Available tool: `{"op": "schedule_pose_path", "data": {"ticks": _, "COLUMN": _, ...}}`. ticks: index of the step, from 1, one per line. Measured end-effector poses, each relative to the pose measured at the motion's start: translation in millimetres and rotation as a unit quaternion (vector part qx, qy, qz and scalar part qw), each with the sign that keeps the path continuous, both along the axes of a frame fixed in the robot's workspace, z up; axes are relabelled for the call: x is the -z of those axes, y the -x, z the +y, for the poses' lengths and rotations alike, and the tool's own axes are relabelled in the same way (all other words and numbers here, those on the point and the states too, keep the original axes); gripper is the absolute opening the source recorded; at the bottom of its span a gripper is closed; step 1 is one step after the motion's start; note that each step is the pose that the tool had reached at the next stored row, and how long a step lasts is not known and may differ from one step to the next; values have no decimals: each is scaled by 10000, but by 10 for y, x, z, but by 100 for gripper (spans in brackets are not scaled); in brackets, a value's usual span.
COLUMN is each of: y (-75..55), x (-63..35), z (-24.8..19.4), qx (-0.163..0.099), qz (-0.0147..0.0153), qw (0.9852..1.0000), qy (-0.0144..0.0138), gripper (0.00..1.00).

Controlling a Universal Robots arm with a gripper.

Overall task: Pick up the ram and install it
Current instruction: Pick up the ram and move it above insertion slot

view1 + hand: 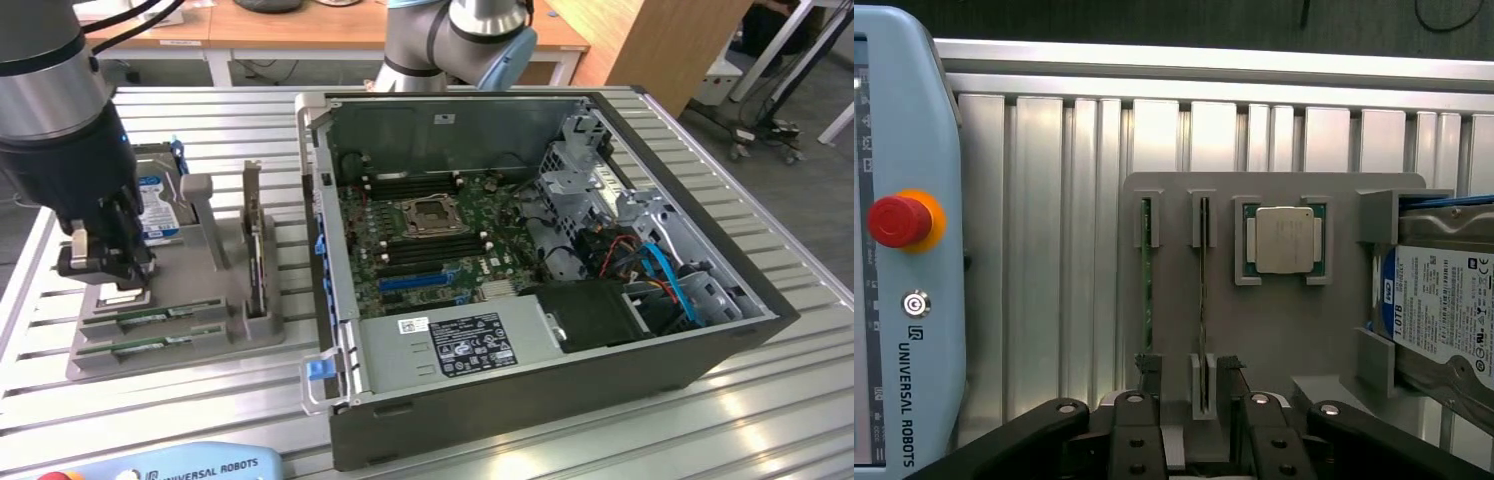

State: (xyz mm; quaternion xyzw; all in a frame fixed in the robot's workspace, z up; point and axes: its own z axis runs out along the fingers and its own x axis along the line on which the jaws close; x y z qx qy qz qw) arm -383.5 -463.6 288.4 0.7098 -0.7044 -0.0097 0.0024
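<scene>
The ram point(1203, 270) is a thin green stick standing on edge in a slot of the grey fixture point(1274, 330). In the exterior view the ram point(160, 312) lies on the fixture's near part point(200, 345). My gripper point(1189, 375) is open, with one finger on each side of the ram's end and its slot block. Nothing is held. In the exterior view my gripper point(118, 283) hangs just over the fixture at the exterior view's left. A second green stick point(1146, 270) stands in the neighbouring slot, under one fingertip point(1146, 368).
The open computer case point(694, 350) with its motherboard point(427, 225) stands to the exterior view's right of the fixture. A processor chip point(1285, 240) and a blue-labelled hard drive point(1444, 310) also sit in the fixture. A teach pendant point(904, 250) with a red button lies beside it.
</scene>
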Motion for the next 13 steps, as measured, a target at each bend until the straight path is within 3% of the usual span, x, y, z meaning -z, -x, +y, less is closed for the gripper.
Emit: {"op": "schedule_pose_path", "data": {"ticks": 13, "y": 1, "x": 43, "z": -55, "qx": 0, "qz": 1, "qw": 10000, "qy": -4, "gripper": 36}}
